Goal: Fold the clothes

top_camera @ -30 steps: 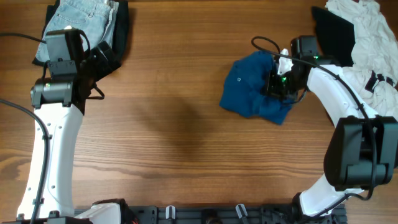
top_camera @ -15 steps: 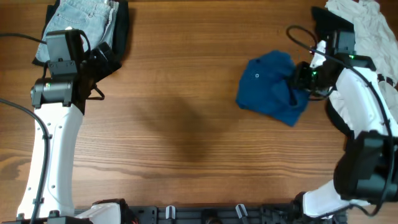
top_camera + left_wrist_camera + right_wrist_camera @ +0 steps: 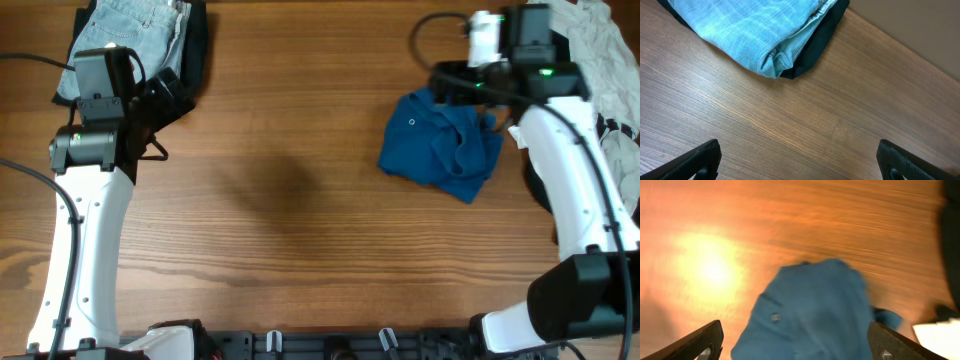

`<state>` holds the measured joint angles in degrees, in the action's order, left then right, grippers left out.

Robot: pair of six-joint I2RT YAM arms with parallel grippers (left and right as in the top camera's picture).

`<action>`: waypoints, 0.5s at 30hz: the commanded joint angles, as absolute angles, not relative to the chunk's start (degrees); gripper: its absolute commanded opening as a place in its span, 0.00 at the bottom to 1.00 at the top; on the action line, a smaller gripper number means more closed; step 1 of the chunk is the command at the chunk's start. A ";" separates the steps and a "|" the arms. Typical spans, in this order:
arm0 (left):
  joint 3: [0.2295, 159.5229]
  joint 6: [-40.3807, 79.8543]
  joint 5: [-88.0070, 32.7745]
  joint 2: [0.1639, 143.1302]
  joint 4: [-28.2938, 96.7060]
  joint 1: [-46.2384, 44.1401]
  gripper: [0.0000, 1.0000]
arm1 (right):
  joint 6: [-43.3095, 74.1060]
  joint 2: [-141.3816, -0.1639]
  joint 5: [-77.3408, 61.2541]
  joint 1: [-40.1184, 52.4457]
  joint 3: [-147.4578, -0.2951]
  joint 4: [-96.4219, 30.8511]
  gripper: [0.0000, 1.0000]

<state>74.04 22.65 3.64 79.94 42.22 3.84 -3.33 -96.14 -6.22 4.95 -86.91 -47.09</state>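
A crumpled blue garment (image 3: 440,148) lies on the wooden table at the right. My right gripper (image 3: 445,82) hovers over its far edge, open and holding nothing. In the right wrist view the blue garment (image 3: 810,315) fills the space below my right gripper (image 3: 800,350), whose fingertips (image 3: 705,342) stand wide apart, clear of the cloth. My left gripper (image 3: 165,100) is open at the far left beside folded light-blue jeans (image 3: 130,35). The left wrist view shows those jeans (image 3: 750,30) lying on a black garment (image 3: 820,45), ahead of my left gripper (image 3: 802,167).
A heap of white clothes (image 3: 600,60) with a dark piece (image 3: 540,50) sits at the back right corner, partly under the right arm. Bare wooden tabletop (image 3: 290,200) stretches between the two arms. Black clamps (image 3: 330,345) line the front edge.
My right gripper pulled the blue garment to the right, then opened, let it go and drew back toward the table's far edge. The garment lies still. The left arm has not moved.
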 commanded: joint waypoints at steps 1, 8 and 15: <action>73.91 22.74 4.62 80.38 42.04 4.03 1.00 | -9.26 -102.19 0.64 10.07 -86.02 -47.16 0.93; 73.91 21.21 4.64 80.38 42.06 4.03 1.00 | -7.11 -111.57 10.39 10.70 -85.97 -44.42 0.79; 73.91 21.21 4.64 80.38 42.04 4.03 1.00 | -3.66 -111.55 13.98 9.45 -86.00 -42.48 0.32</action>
